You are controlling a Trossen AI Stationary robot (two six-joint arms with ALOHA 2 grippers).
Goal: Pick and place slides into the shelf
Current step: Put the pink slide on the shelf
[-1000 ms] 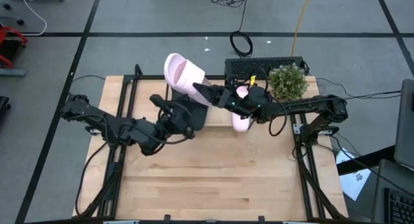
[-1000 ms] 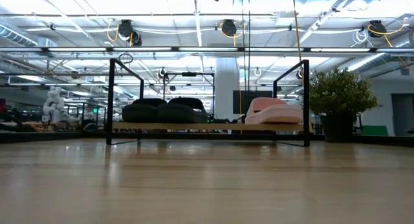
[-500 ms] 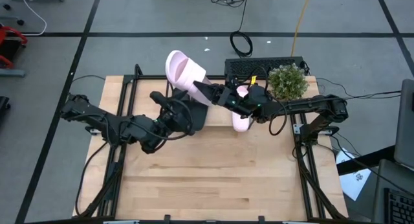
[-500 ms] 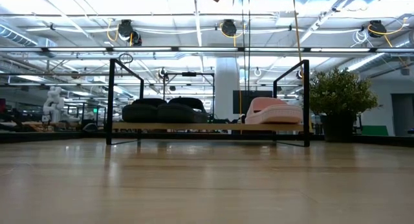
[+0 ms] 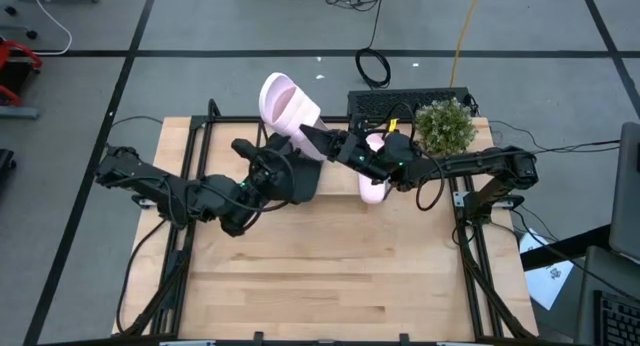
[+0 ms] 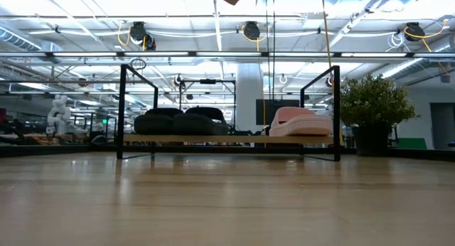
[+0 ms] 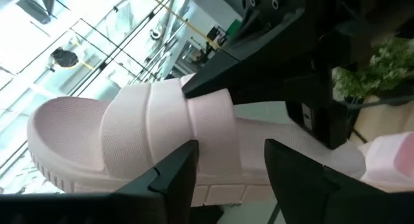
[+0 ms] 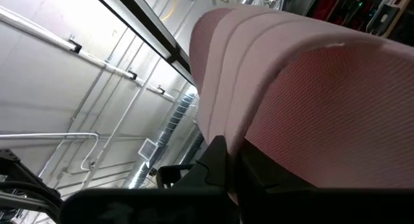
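A pale pink slide (image 5: 286, 103) is held in the air over the table's far edge by my right gripper (image 5: 318, 143), which is shut on it. My left gripper (image 5: 273, 162) is open just beside it; in the left wrist view its two fingers stand in front of the slide's side (image 7: 129, 153). The shelf (image 6: 227, 139) stands at the far edge. It carries the black pair (image 6: 181, 122) on its left part and the other pink slide (image 6: 298, 121) on its right part, all resting on their soles on the board. My right gripper holds the pink slide by its wide strap (image 7: 213, 111), at the strap's edge. One finger (image 8: 217, 156) is under the strap and the other finger (image 7: 207, 87) is on top of it. It comes level from the table's right. The slide is lifted clear and tilted. My left gripper: I cannot tell whether its fingertips (image 7: 184, 162) touch the slide's sole edge.
A potted plant (image 5: 445, 126) stands at the table's far right corner, next to the shelf. Black frame rails (image 5: 185, 246) run along the table's left and right sides. A dark keyboard-like box (image 5: 400, 101) and a cable coil (image 5: 373, 66) lie on the floor beyond.
My left gripper has moved up and toward the far edge, closing in on the held pink slide. The slide has tipped a little and shifted slightly toward the far edge in my right gripper's hold.
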